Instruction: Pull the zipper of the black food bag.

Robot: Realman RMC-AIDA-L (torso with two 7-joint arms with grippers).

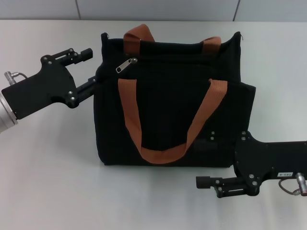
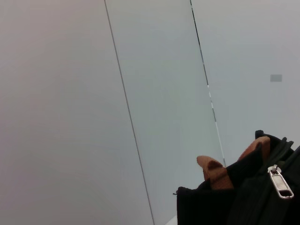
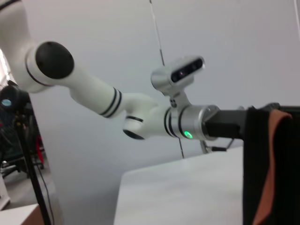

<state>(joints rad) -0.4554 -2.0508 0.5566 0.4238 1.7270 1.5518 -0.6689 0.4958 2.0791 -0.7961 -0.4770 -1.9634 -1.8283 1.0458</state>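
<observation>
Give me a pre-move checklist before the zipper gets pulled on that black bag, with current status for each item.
1. Large boxy black fabric food bag standing upright on the white table: ok.
2. Small silver metal zipper slider in sight, at the bag's top near its left end: ok.
3. Orange-brown webbing handles clear of the slider: ok.
4. Left claw against the bag's left upper edge, beside the slider but not on it: not ok.
5. Left claw gripping the fabric: no.
6. Right claw low by the bag's front right corner, holding nothing: ok.
</observation>
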